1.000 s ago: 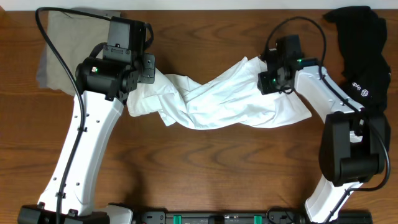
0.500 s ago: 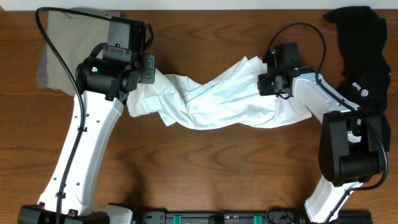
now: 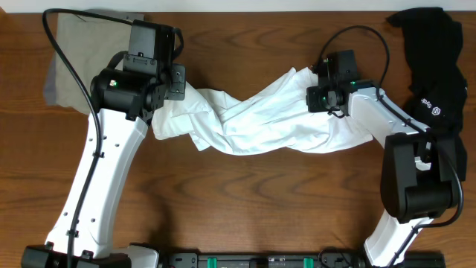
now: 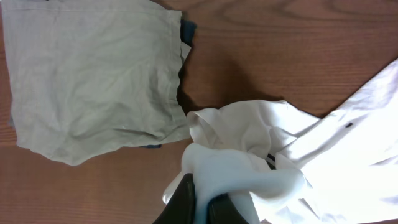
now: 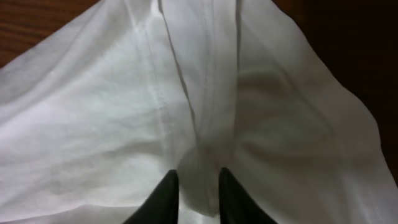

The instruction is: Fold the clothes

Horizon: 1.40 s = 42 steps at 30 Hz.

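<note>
The white T-shirt (image 3: 253, 123) lies bunched and twisted across the middle of the table, stretched between both arms. My left gripper (image 3: 181, 83) is shut on the shirt's left end, and a thick fold of white cloth (image 4: 249, 155) is pinched between its black fingers (image 4: 202, 200). My right gripper (image 3: 312, 97) is at the shirt's upper right end. Its two fingers (image 5: 196, 186) are still part open around a ridge of white cloth (image 5: 205, 93) with a seam running through it. The shirt's graphic and lettering are hidden in the folds.
A khaki-tan folded garment (image 3: 74, 45) lies at the back left, just beyond the left gripper; it also shows in the left wrist view (image 4: 87, 81). A black garment (image 3: 435, 52) lies at the back right corner. Bare wood table (image 3: 245, 201) lies in front of the shirt.
My right gripper has shifted very slightly to the left on the shirt's end. The left arm and the shirt's shape have not visibly changed.
</note>
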{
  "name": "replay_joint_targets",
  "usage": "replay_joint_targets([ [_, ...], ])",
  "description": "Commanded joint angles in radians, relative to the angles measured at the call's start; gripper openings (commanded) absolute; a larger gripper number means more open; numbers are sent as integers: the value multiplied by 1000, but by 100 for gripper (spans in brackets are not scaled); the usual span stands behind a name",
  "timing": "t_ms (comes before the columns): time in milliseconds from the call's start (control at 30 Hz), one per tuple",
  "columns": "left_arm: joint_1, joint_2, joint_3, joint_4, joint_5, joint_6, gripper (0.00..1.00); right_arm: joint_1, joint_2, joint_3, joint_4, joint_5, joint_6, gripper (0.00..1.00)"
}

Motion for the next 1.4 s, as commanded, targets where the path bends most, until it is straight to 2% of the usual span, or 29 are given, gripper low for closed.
replay_joint_targets([
  [0,7,-3,-9,-3,-8,-16,6,10,47,-6,-2,-5,-27,22],
  [433,8,-3,-9,-3,-8,-12,6,8,71,7,19,-16,-34,2],
  [1100,8,-3,-9,-2,-8,-10,6,-27,-154,50,-85,-15,-31,1],
  [1367,7,-81,25,2,-8,11,6,-75,-352,54,-136,-15,-31,1],
])
